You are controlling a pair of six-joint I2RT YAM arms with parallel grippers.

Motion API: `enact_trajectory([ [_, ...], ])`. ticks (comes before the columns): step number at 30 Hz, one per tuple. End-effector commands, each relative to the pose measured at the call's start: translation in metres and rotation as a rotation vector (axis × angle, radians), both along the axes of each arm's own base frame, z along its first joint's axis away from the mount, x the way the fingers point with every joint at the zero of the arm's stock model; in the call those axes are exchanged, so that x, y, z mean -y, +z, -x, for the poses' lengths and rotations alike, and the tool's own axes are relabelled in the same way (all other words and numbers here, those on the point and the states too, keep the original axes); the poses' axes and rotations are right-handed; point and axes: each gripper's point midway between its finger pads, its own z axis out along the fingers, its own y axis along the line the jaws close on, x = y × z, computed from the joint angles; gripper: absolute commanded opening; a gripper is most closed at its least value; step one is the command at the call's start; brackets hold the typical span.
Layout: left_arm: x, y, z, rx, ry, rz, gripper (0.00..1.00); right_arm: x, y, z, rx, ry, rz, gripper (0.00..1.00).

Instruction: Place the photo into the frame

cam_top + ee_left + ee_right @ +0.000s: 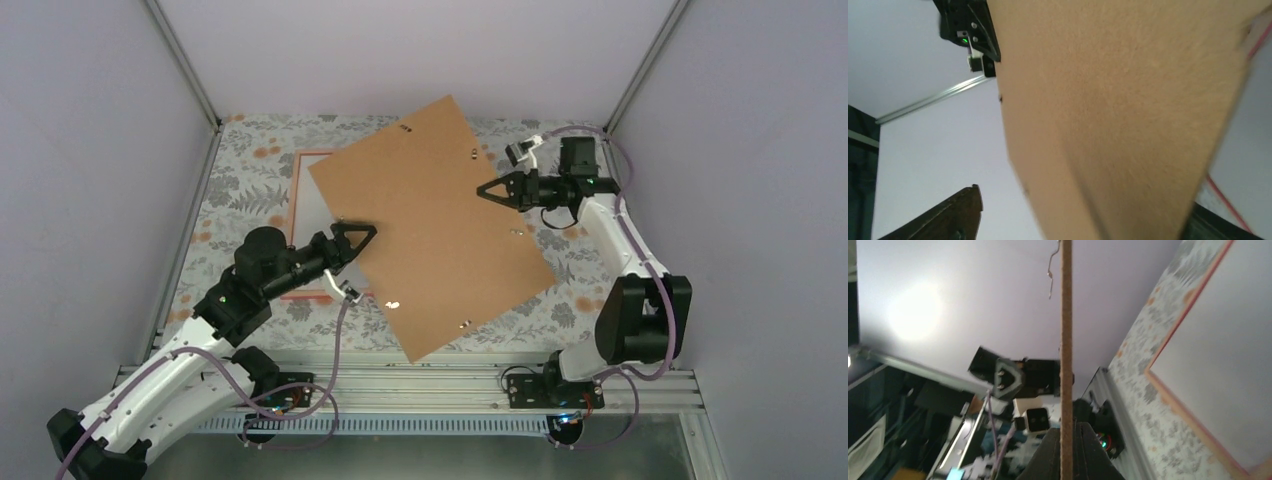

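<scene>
Top view: brown backing board (440, 230) tilted up between left hand (358, 236) and right hand (490, 191), probably to uncover the pink frame (296, 195). It lies flat on the surface (250, 170) and holds a white sheet, possibly the photo's reverse. Left wrist: fingers (960, 215) apart, board loose between them. Right wrist: hand clamped on the board's edge, carrying it; no legible writing.

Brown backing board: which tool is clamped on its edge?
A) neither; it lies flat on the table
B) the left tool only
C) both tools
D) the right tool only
D: the right wrist view shows the right tool shut on the thin edge of the brown backing board, while the left tool is open at the opposite edge.
</scene>
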Motion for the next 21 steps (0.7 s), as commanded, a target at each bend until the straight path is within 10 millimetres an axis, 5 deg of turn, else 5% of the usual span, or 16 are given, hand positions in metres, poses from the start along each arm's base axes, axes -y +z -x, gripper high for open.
enact_trajectory([
  [1,-0.011,0.018,-0.021,0.001,0.149,0.098,0.94,0.026,0.036,-0.031,0.121,-0.216,0.019,0.04],
  [10,-0.049,0.032,-0.085,-0.365,0.634,0.456,1.00,0.037,0.047,-0.070,0.002,-0.425,-0.111,0.04],
  [16,-0.065,0.057,-0.126,-0.735,0.845,0.892,1.00,0.026,0.025,-0.093,-0.101,-0.506,-0.158,0.04],
  [21,-0.113,0.075,-0.155,-0.978,0.903,1.206,1.00,0.004,0.002,-0.103,-0.118,-0.519,-0.165,0.04],
])
